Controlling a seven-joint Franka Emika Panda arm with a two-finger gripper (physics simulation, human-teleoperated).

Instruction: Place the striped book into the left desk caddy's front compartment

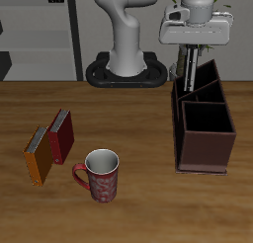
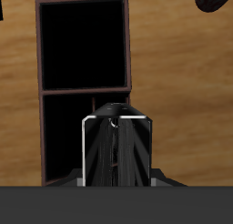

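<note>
My gripper [image 1: 190, 51] is shut on the striped book [image 1: 188, 71], a thin dark grey book that hangs upright from the fingers. It is held over the left desk caddy [image 1: 206, 148], a dark maroon-brown organiser. The book's lower end reaches down between the tall slanted walls of the back compartment [image 1: 201, 87], the section farther back on the table. In the wrist view the striped book [image 2: 116, 146] fills the middle over that compartment [image 2: 62, 127], with the lower square section [image 2: 82, 45] beyond it. How deep the book sits is hidden.
A red book [image 1: 62, 135] and an orange book [image 1: 38, 155] stand side by side across the table from the caddy. A red patterned mug [image 1: 100, 175] stands near them, closer to the front edge. The robot's base [image 1: 126, 71] is at the back.
</note>
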